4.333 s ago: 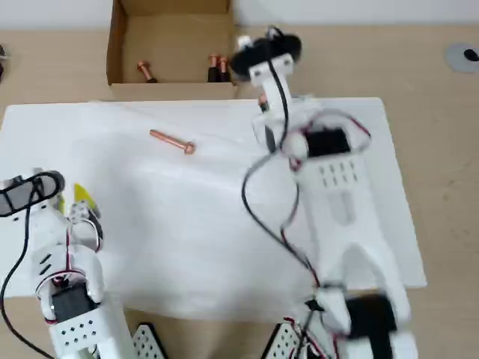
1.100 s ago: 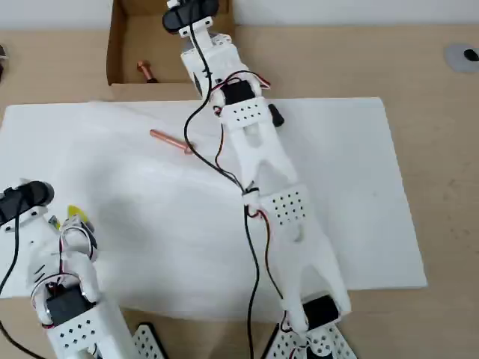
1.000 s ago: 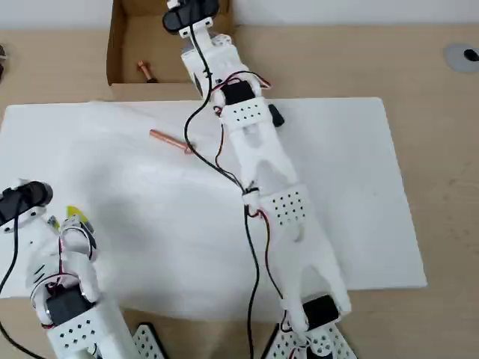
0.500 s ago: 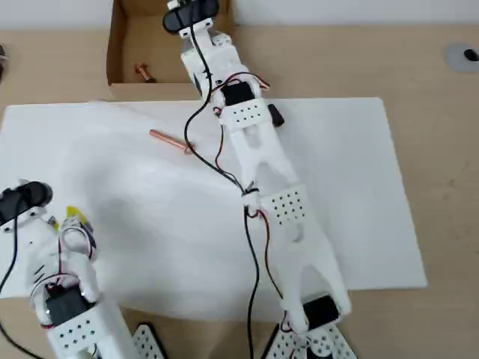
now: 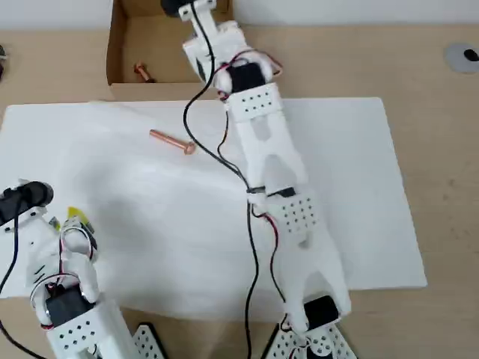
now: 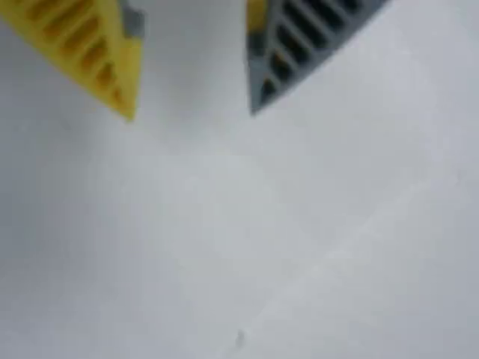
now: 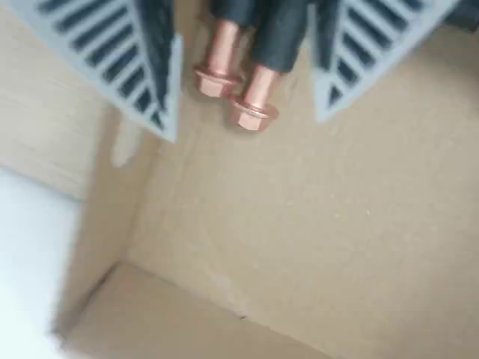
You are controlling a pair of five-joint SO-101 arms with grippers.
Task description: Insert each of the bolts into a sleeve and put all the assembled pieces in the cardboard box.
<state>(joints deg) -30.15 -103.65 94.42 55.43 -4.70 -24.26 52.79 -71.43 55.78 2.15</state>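
Note:
My right arm (image 5: 254,112) stretches across the white mat into the cardboard box (image 5: 117,56). Inside the box, my right gripper (image 7: 243,71) is open, its grey fingers (image 7: 127,60) spread wide. Two assembled pieces (image 7: 254,67), copper bolts in black sleeves, lie side by side on the box floor between the fingers, touching neither. Another assembled piece (image 5: 142,72) lies at the box's left side. A bare copper bolt (image 5: 172,140) rests on the mat (image 5: 337,187). My left gripper (image 6: 191,111) hangs open over bare mat at the front left (image 5: 72,218).
The box stands against the mat's far edge, open at the top. A grey disc (image 5: 462,56) lies on the wooden table at the far right. Both arm bases sit at the near edge.
My right arm swung from beside the box to over it, then stretched farther back inside. The left arm has shifted slightly toward the front left, and the loose bolt has not moved.

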